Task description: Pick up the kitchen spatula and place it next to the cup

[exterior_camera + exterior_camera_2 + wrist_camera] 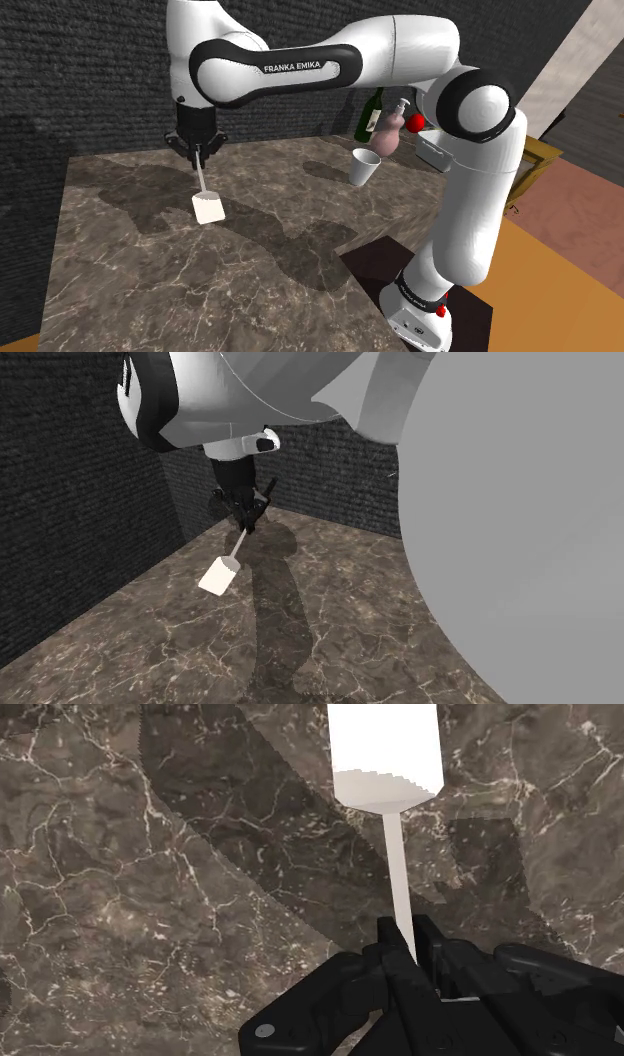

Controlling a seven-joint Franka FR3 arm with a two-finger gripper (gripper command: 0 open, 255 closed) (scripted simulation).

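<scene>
In the shoulder view we see the gripper (200,157) clamped on the handle of a white spatula (207,200), its blade hanging over the dark marble counter (130,260) towards the far edge; the white cup (365,167) stands well apart near the counter's far right corner, beside a green bottle (371,113); in the second exterior view the spatula dangles tilted; in the wrist view both fingers (432,954) press its thin handle.

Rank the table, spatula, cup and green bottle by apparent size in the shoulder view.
table
spatula: longest of the rest, though thin
cup and green bottle: look alike, and the bottle is partly hidden, so unranked
</scene>
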